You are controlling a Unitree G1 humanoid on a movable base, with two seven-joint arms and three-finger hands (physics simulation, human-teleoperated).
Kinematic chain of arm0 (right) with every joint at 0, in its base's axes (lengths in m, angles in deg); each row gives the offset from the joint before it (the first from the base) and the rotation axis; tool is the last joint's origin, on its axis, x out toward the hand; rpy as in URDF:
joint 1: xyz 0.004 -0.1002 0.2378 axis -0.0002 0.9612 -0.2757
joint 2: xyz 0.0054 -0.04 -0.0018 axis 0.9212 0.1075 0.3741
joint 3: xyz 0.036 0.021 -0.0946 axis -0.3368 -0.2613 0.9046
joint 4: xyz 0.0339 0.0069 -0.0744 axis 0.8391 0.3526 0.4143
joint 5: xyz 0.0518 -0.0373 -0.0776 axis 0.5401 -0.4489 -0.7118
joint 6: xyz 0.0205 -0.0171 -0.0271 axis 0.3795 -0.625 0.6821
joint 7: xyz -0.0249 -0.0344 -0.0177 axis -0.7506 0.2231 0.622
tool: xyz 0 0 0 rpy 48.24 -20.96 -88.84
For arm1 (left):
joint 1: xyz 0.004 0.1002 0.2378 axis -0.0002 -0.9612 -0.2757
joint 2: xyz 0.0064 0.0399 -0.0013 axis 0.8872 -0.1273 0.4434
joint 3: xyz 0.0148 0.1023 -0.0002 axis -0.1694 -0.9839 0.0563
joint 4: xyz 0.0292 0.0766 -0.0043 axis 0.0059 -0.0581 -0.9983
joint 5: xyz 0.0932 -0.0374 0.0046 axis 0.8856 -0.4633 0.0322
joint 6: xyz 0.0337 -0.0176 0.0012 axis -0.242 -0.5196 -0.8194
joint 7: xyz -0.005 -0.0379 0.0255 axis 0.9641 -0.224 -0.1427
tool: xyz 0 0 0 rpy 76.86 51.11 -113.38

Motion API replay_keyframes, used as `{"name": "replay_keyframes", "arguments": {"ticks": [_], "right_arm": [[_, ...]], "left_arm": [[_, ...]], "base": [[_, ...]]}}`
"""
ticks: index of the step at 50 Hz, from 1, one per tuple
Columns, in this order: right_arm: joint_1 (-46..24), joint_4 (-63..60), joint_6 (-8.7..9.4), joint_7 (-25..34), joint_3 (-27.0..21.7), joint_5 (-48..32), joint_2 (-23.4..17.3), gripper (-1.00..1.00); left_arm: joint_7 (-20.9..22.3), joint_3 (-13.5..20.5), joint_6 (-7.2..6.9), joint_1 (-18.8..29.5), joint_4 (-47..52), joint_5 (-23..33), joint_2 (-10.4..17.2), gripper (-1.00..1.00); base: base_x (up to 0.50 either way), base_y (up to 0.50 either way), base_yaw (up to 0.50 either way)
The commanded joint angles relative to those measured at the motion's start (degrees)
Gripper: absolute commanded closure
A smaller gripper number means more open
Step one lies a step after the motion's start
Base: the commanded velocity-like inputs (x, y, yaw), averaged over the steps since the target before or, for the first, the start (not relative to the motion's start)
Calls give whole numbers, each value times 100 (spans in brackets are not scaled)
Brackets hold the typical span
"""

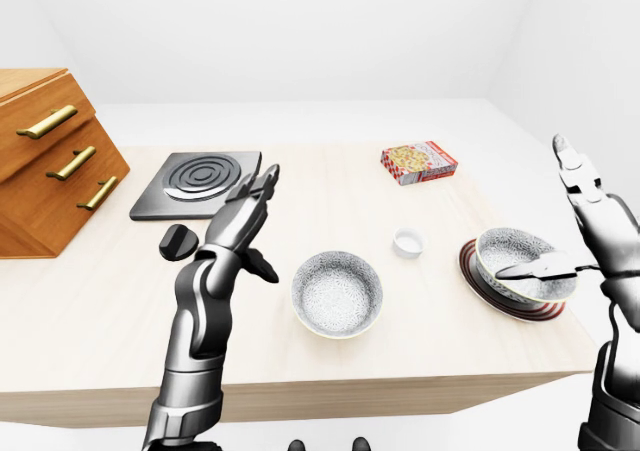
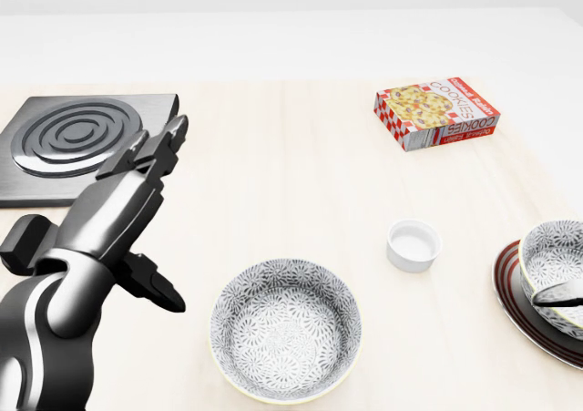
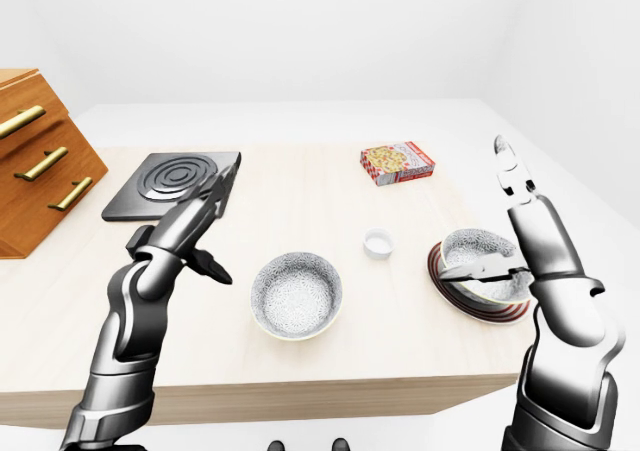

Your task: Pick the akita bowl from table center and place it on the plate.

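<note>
A speckled grey-white akita bowl (image 1: 510,256) sits on the dark red-rimmed plate (image 1: 468,268) at the table's right edge. My right hand (image 1: 545,216) stands open beside it, fingers pointing up, with the thumb lying across the bowl's near rim. A second bowl of the same pattern (image 2: 285,329) rests on the bare table in the lower middle. My left hand (image 1: 262,226) is raised open just left of that bowl and holds nothing.
A small white ramekin (image 1: 408,242) stands between the two bowls. A cookie box (image 1: 418,161) lies at the upper right. A black burner plate (image 1: 198,183), a black knob (image 1: 178,242) and a wooden drawer cabinet (image 1: 45,156) are on the left.
</note>
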Motion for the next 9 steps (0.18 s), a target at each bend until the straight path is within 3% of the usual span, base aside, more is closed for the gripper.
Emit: {"name": "replay_keyframes", "arguments": {"ticks": [1, 9], "right_arm": [[-144, -419, 0, -1333, 713, 1256, 740, -100], [-338, 40, 0, -2413, 1513, 1789, 1119, -100]], "left_arm": [[-789, 88, 0, -3, -149, -1145, -40, -100], [-1220, 7, 0, -328, 244, -1913, -179, -100]], "base": [[0, 0, 0], [0, 0, 0]]}}
